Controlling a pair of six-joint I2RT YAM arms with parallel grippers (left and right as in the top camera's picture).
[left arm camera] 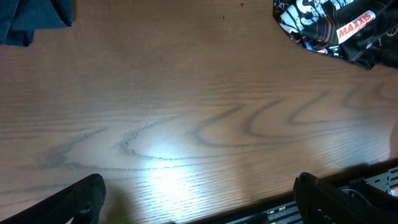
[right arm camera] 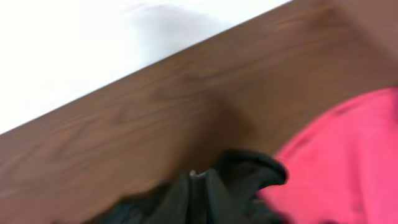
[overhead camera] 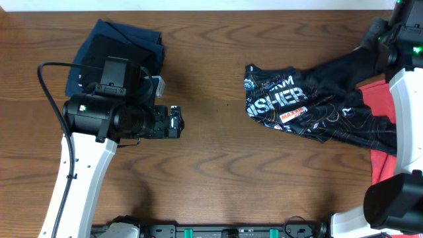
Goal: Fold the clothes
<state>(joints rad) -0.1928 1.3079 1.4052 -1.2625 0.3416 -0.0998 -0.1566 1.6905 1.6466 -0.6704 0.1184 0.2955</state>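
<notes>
The black jersey (overhead camera: 297, 106) with white lettering and thin contour lines lies crumpled at the right of the table. One end is pulled up toward my right gripper (overhead camera: 375, 41) at the far right edge, which is shut on it. In the right wrist view the bunched black cloth (right arm camera: 242, 183) lies around the closed fingertips, which show at the bottom centre. The red T-shirt (overhead camera: 380, 99) lies under the jersey and also shows in the right wrist view (right arm camera: 339, 149). My left gripper (overhead camera: 176, 123) is open and empty above bare wood, its fingers wide apart (left arm camera: 199, 190).
Folded navy and black garments (overhead camera: 122, 43) are stacked at the far left, partly under my left arm, with a corner in the left wrist view (left arm camera: 31, 18). The jersey's edge shows at that view's top right (left arm camera: 329, 25). The table's far edge (right arm camera: 155, 62) is close to my right gripper.
</notes>
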